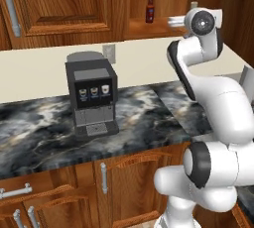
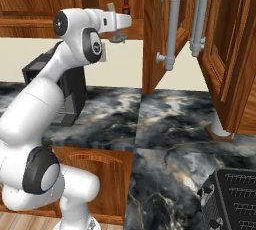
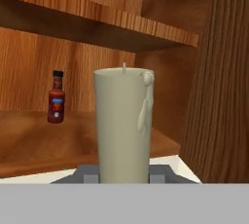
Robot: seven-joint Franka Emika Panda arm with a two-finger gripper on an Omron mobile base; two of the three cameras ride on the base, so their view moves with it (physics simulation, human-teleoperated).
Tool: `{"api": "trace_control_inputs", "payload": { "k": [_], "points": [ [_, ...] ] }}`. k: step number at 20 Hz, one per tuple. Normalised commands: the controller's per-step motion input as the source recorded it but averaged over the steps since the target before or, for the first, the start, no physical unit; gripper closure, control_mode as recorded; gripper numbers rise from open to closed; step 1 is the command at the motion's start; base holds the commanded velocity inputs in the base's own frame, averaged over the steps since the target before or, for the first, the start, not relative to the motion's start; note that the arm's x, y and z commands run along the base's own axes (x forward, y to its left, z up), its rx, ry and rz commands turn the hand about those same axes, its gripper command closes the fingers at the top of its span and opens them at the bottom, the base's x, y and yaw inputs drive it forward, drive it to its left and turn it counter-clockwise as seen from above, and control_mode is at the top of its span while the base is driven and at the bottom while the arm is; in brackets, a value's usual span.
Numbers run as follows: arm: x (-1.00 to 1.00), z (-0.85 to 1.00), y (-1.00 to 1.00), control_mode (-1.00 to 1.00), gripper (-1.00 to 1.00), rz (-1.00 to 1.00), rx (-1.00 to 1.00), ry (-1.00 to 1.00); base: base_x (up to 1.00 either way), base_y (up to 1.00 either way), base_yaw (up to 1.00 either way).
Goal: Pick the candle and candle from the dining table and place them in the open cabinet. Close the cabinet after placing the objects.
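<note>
- The candle (image 3: pixel 124 125), a cream stick with a wax drip near its rim, is held upright right in front of the hand camera; the fingers (image 3: pixel 124 173) are clenched on the stick above its grey base, though the contact itself is cut off at the bottom edge, so this is judged from how the candle sits.
- In the right base view the arm is stretched toward the open cabinet (image 2: pixel 159 29), and the candle (image 2: pixel 111 8) is seen above its round base at the hand, at the mouth of the shelf.
- A bottle (image 3: pixel 56 97) with a red label stands upright on the wooden shelf (image 3: pixel 29 140), well apart from the candle, to its left in the hand view.
- The step in hand is judged to be the placing of this candle; it is not yet set down; the other candle cannot be made out.
- The next move calls for carrying it further in over the shelf, lowering it until the base rests flat, clear of the bottle, then releasing.
- A coffee machine (image 1: pixel 92 95) stands on the desk (image 1: pixel 34 133) below.
</note>
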Motion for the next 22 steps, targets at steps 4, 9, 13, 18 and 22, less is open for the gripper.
{"api": "trace_control_inputs", "payload": {
  "k": [4,9,13,18,22],
  "points": [
    [0.51,0.00,0.00,-1.00,1.00,0.00,0.20,0.00,0.00,0.00,0.00],
    [0.50,0.00,0.00,-1.00,1.00,0.00,0.04,0.00,0.00,0.00,0.00],
    [0.47,0.00,0.00,-1.00,1.00,0.00,0.01,0.00,0.00,0.00,0.00],
    [0.41,-0.08,0.00,-1.00,1.00,0.00,0.00,0.00,0.00,0.00,0.00],
    [0.35,-0.20,0.00,-1.00,1.00,0.00,0.00,0.00,0.00,0.00,0.00]
  ]
}}
